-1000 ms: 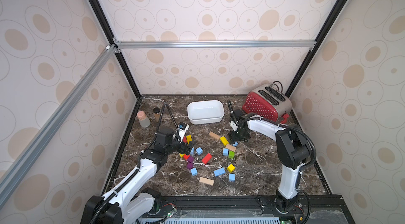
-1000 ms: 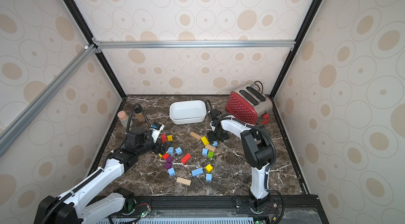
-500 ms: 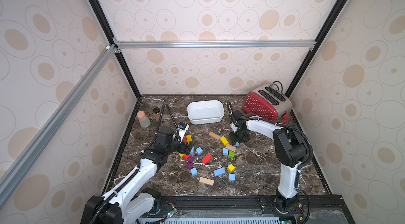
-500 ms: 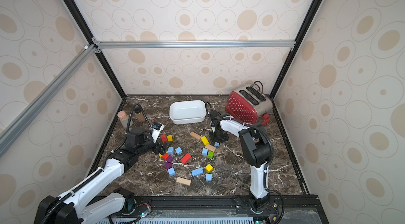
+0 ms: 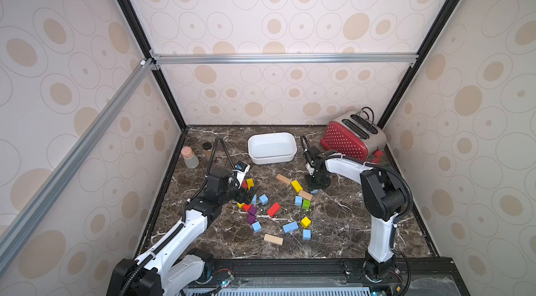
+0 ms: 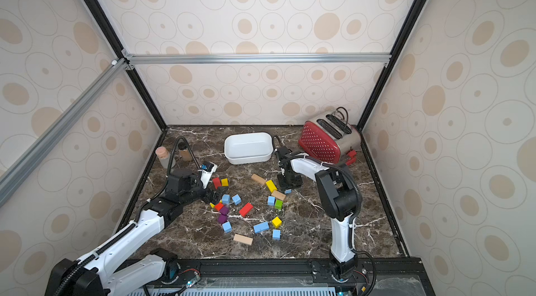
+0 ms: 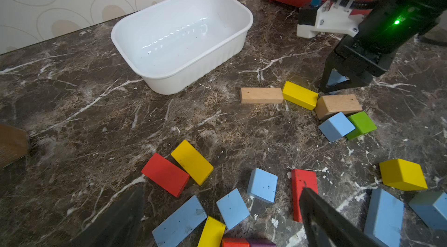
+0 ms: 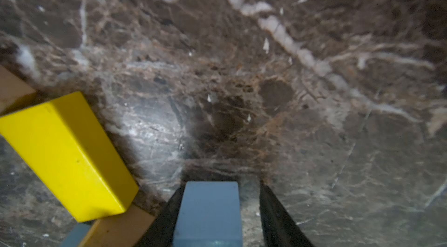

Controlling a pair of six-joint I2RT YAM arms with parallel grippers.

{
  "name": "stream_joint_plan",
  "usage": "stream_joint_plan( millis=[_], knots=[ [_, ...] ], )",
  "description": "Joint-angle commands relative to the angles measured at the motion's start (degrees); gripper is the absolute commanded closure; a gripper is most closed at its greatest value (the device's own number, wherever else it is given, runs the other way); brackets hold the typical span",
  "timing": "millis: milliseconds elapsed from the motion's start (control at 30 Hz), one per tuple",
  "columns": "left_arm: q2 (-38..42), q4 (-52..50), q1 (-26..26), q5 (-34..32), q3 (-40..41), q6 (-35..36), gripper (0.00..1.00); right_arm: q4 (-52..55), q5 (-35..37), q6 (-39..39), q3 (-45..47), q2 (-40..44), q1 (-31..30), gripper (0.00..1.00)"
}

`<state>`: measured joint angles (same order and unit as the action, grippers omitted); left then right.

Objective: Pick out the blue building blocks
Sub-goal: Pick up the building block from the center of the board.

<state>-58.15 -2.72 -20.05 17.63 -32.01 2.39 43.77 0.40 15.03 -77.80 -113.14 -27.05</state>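
Several light blue building blocks lie among red, yellow, green, purple and tan ones on the dark marble table. My right gripper (image 5: 315,189) points down at the right end of the scatter. It is open, its jaws narrow around one blue block (image 8: 208,212); one finger (image 8: 169,212) touches it and a gap remains at the other. A sliver of that block (image 6: 287,191) shows in a top view. My left gripper (image 7: 222,190) is wide open, held well above the table near a blue cube (image 7: 233,208), a blue bar (image 7: 180,221) and another cube (image 7: 262,185). More blue blocks (image 5: 290,227) (image 5: 307,234) lie nearer the front.
A white tub (image 5: 271,134) stands at the back middle and holds nothing. A red toaster (image 5: 352,138) fills the back right corner. Two small bottles (image 5: 190,157) stand at the back left. A yellow bar (image 8: 65,151) and tan bars (image 7: 261,95) lie beside the right gripper.
My right gripper's jaws have narrowed around the blue block beneath them. The left arm and the loose blocks have not moved.
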Motion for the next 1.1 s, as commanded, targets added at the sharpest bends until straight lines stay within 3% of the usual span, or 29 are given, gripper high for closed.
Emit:
stream_joint_plan(
  millis=[0,467,633,1067],
  knots=[
    [0.9,-0.5,-0.4,-0.3,-0.1,-0.1,0.01,1.3,0.3,1.8,1.4,-0.1,-0.4,0.49],
    [0.6,-1.4,-0.5,-1.7,-0.6,-1.3,0.01,0.0,-0.6,2.1,3.4,3.5,-0.4,0.79],
    [1.5,-2.6,-0.4,-3.3,-1.8,-1.0,0.01,-1.0,-2.2,2.1,4.1,5.4,-0.4,1.0],
    [5.0,-8.4,-0.4,-9.2,-8.7,-1.2,0.01,-2.9,-8.4,-3.0,0.9,13.9,-0.5,1.0]
  ],
)
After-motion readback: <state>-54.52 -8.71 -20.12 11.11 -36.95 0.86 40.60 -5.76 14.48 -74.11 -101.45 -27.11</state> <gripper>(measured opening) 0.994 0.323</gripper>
